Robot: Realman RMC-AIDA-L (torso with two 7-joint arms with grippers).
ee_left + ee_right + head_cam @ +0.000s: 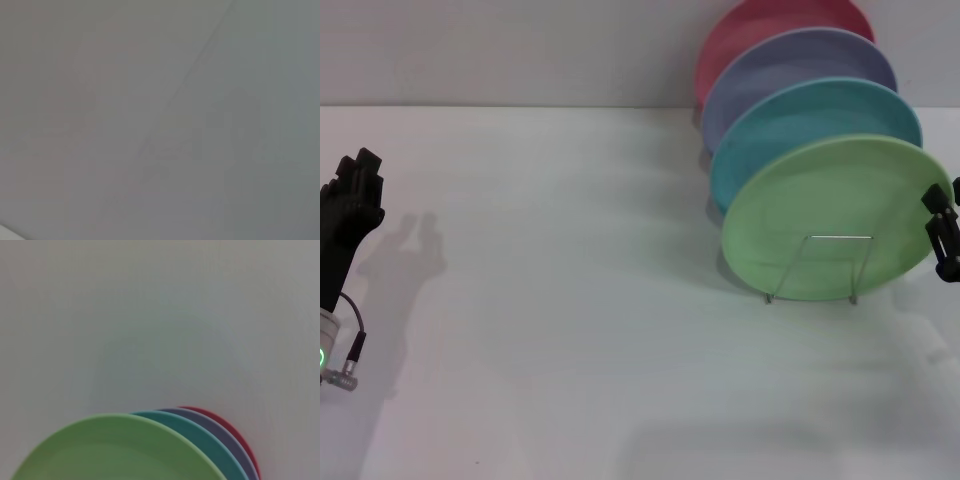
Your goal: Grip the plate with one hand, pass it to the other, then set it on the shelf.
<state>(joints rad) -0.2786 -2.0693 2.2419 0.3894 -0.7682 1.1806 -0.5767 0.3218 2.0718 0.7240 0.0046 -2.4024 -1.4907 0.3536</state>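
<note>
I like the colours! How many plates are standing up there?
4, upright in the wire rack: green plate frontmost, then turquoise plate, lavender plate, red plate rearmost. More may hide behind.

Even, bright, diffuse light. Soft shadow on the bench (570, 300) just beside the left claw (360, 175). Left wrist view blank grey blur; right wrist view soft, unfocused. No glare.

- No text, label, brand, number or sign can be read in any view.
- The plate (830, 215), the other plates in the shelf (820, 268) and the worktop (570, 300) are all plain and unmarked.
</note>
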